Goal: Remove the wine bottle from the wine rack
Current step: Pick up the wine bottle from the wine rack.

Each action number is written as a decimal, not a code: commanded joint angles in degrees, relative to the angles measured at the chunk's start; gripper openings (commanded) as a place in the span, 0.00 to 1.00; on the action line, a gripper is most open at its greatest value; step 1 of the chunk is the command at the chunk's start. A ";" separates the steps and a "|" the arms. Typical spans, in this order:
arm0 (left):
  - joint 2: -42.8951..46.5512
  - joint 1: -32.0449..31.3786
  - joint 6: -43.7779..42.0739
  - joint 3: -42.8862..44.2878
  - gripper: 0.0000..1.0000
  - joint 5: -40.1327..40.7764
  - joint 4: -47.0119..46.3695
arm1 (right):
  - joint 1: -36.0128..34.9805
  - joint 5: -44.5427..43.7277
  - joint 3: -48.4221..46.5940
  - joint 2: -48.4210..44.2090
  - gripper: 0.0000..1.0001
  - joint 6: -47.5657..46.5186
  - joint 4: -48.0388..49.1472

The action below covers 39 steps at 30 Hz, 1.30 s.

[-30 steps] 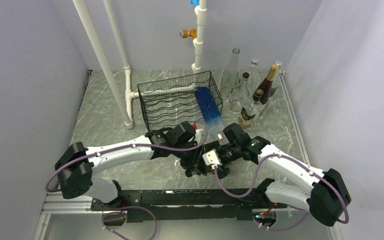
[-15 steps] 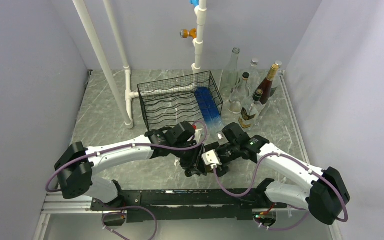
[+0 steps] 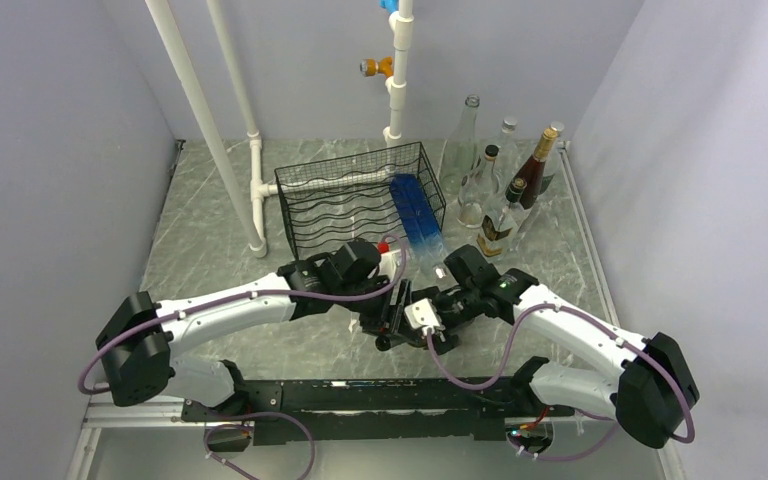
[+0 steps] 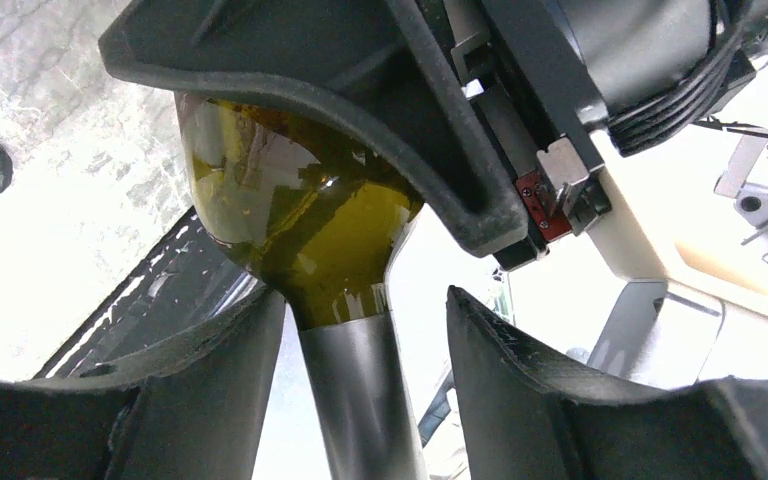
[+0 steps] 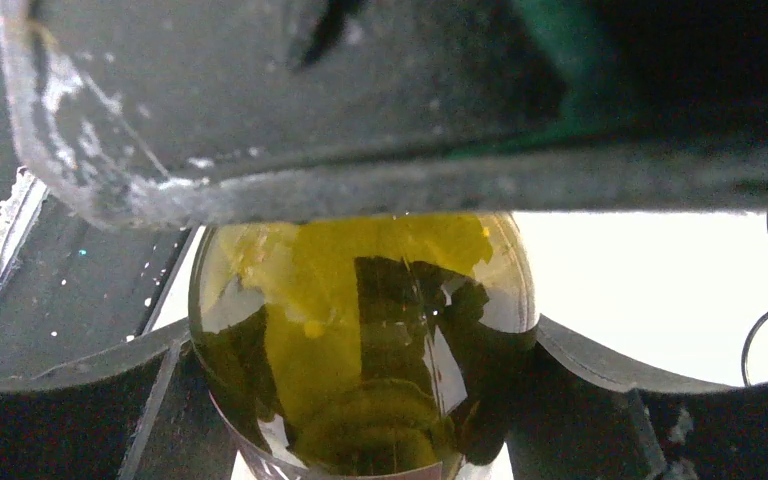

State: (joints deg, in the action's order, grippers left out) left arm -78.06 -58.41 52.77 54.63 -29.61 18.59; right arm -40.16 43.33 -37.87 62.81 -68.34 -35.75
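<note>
Green wine bottle (image 4: 300,220): body clamped in right claw (image 5: 365,390), neck loose inside half-open left claw (image 4: 360,320).

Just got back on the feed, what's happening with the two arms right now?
Both arms meet in front of the wine rack over an olive-green wine bottle, already out of the rack. The right end effector grips its body. The left end effector stands open around the neck. A blue bottle lies in the rack.
</note>
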 commanded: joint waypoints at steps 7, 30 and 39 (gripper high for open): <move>5.94 0.69 -2.25 -0.76 0.69 -0.52 -3.17 | 2.17 5.48 -3.79 -1.06 0.02 0.75 -1.36; 16.57 1.23 -7.55 -1.71 0.85 6.87 -0.90 | 9.49 13.49 -5.73 -4.03 0.01 -1.78 -7.64; 21.50 1.36 -8.40 -5.34 0.90 9.98 -9.31 | 11.37 15.02 -6.32 -4.07 0.01 -4.35 -10.89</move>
State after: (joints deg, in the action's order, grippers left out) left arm -59.31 -57.17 46.06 50.81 -21.93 15.66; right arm -29.32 53.15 -40.82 60.62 -70.11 -46.04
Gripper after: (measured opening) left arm 0.894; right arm 0.783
